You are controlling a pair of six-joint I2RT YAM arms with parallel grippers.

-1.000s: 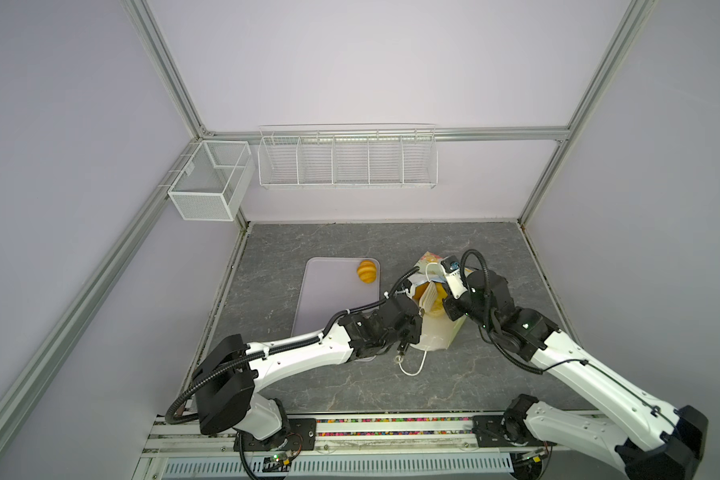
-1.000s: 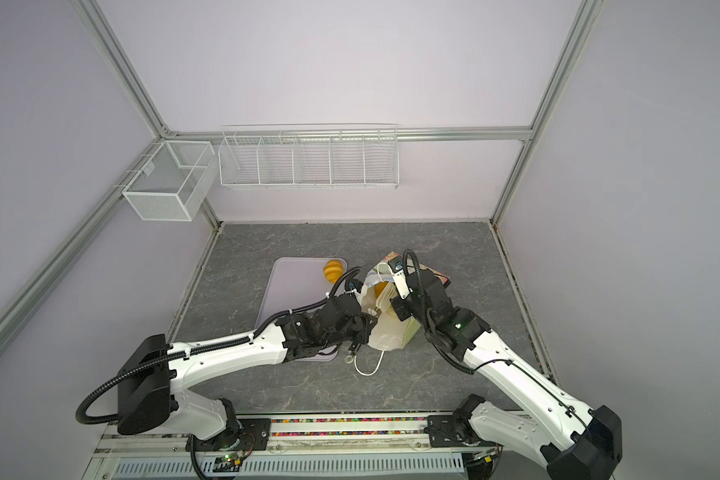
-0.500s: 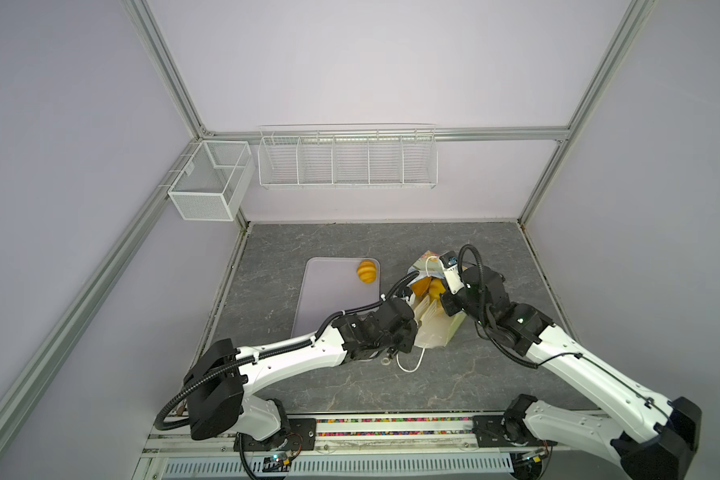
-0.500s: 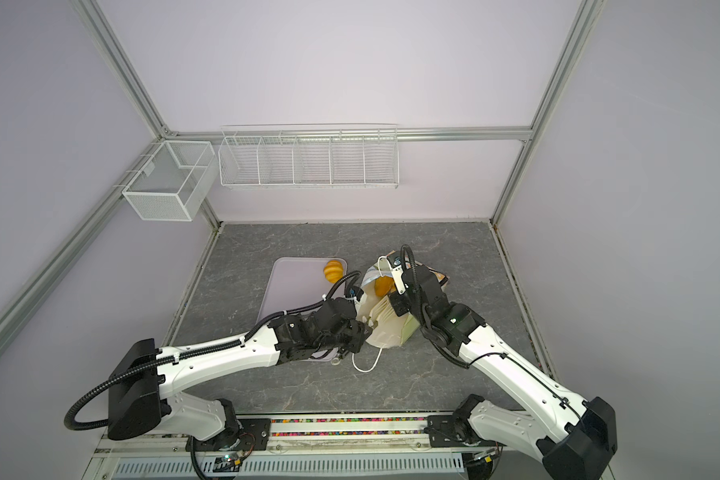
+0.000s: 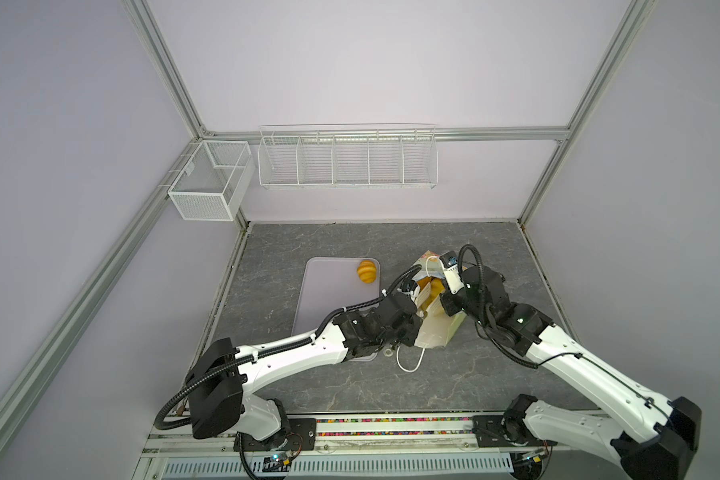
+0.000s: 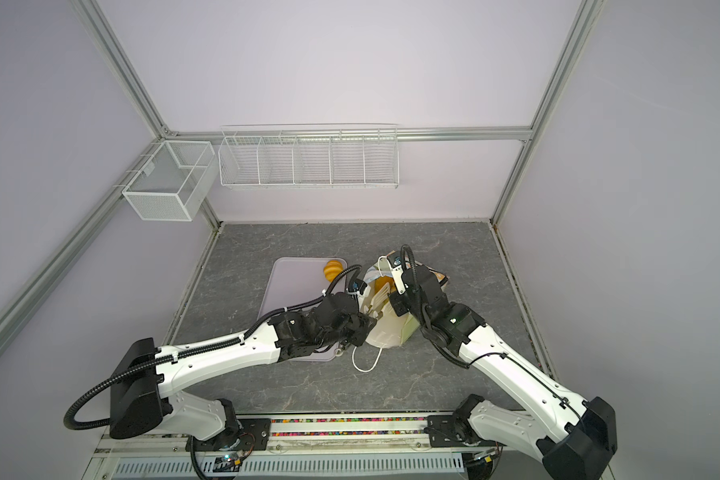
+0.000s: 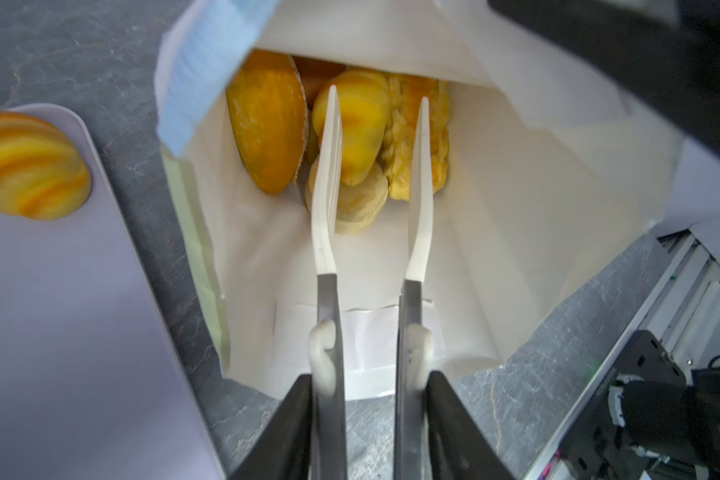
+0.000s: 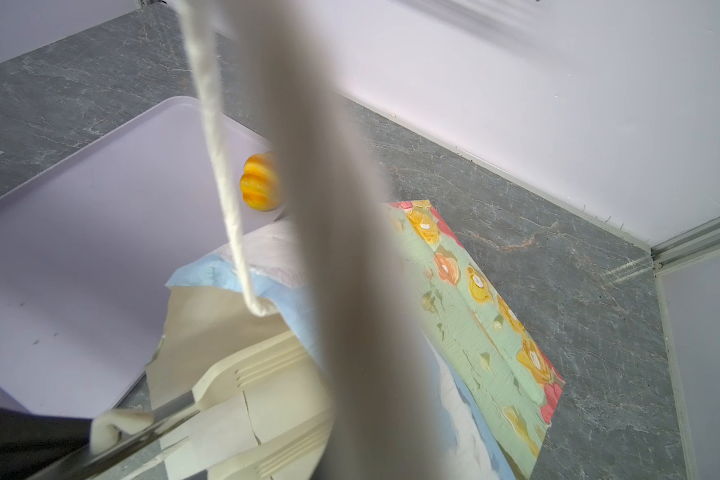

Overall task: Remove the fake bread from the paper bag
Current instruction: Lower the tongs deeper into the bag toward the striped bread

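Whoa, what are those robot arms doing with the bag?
They are emptying toy bread from a paper bag. The right gripper is shut on the bag's top edge, holding it up. The left gripper, open, reaches inside toward the bread at the bottom. One bun lies on the tray.

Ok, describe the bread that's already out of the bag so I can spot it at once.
Find the pale lilac tray on the grey table, left of the paper bag. In its far corner, nearest the bag, sits a ridged bun. It is striped yellow and orange, the only bread outside; the other breads lie inside the bag.
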